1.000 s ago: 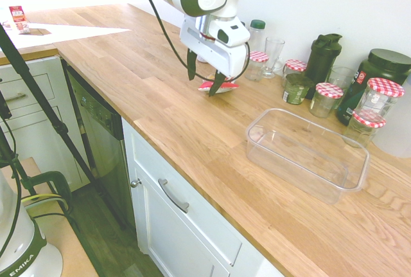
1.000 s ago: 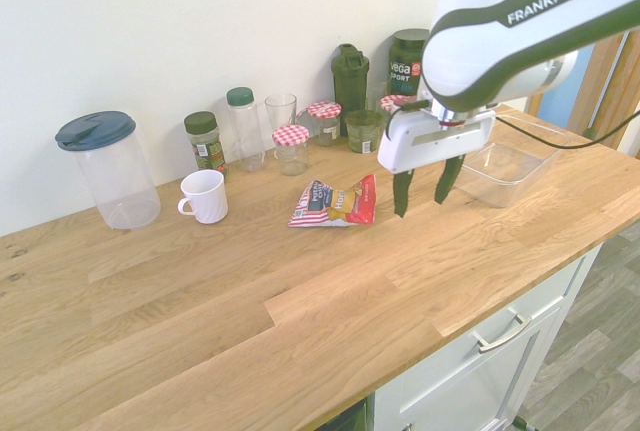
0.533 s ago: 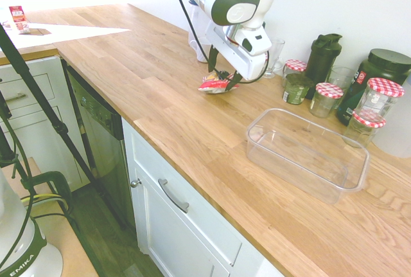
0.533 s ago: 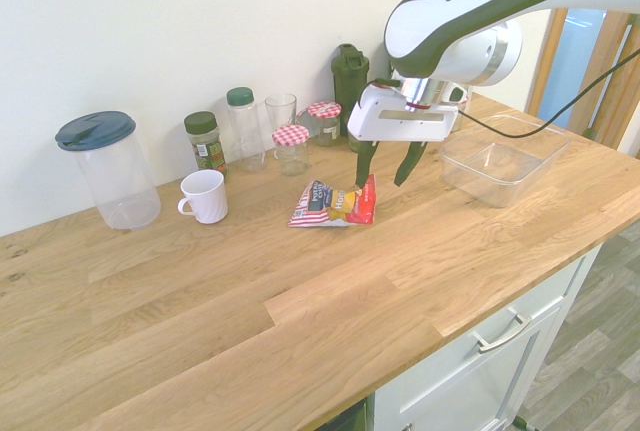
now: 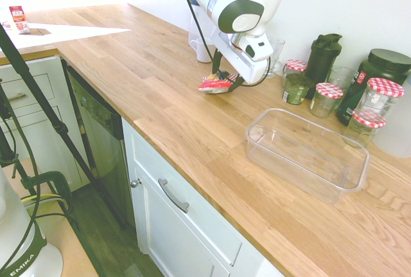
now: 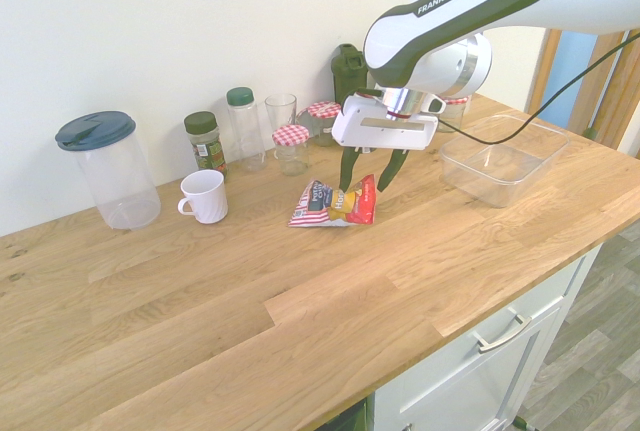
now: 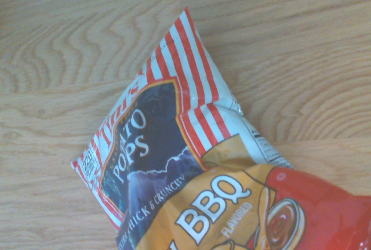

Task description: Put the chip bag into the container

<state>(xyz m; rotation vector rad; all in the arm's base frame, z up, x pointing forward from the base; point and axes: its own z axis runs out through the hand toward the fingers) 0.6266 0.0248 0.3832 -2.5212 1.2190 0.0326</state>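
Observation:
The chip bag (image 6: 334, 204) lies flat on the wooden counter, red at one end with a yellow patch and red-and-white stripes at the other. It fills much of the wrist view (image 7: 197, 180); the first exterior view shows it (image 5: 215, 85) under the arm. My gripper (image 6: 366, 179) hangs open just above the bag's red end, one finger on each side of it, holding nothing. The container (image 6: 505, 158) is a clear, shallow plastic tub standing empty further along the counter (image 5: 307, 153), well apart from the gripper.
Behind the bag stand a white mug (image 6: 204, 195), a lidded clear pitcher (image 6: 106, 167), a glass, spice bottles and jars with red-checked lids (image 6: 291, 147). More jars and dark shaker bottles (image 5: 321, 58) line the wall behind the tub.
The open gripper has swung from beside the bag's red end to directly over it and come down close. The bag and the tub have not moved.

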